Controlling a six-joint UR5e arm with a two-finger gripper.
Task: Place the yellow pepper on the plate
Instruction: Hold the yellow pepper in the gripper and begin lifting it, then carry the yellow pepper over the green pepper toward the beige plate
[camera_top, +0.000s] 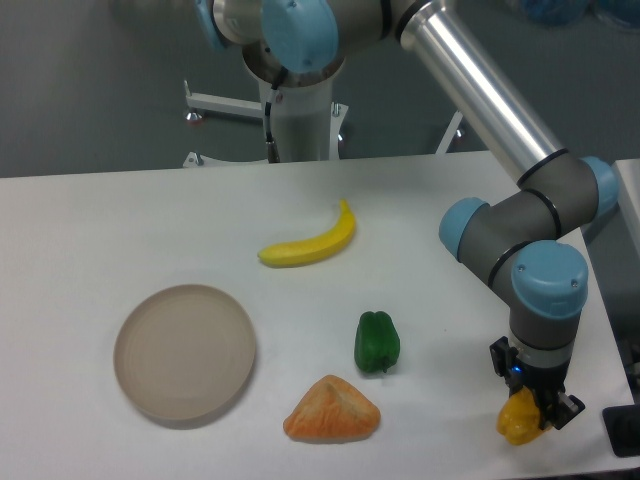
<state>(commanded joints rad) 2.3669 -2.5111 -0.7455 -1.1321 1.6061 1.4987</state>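
The yellow pepper is at the front right of the table, between the fingers of my gripper, which points down from above and is shut on it. I cannot tell whether the pepper touches the table or is above it. The plate is a round beige disc with a low rim at the front left, far from the gripper, with nothing on it.
A green pepper stands mid-table between the gripper and the plate. An orange bread-like wedge lies in front of it. A yellow banana lies further back. The table's right edge is close to the gripper.
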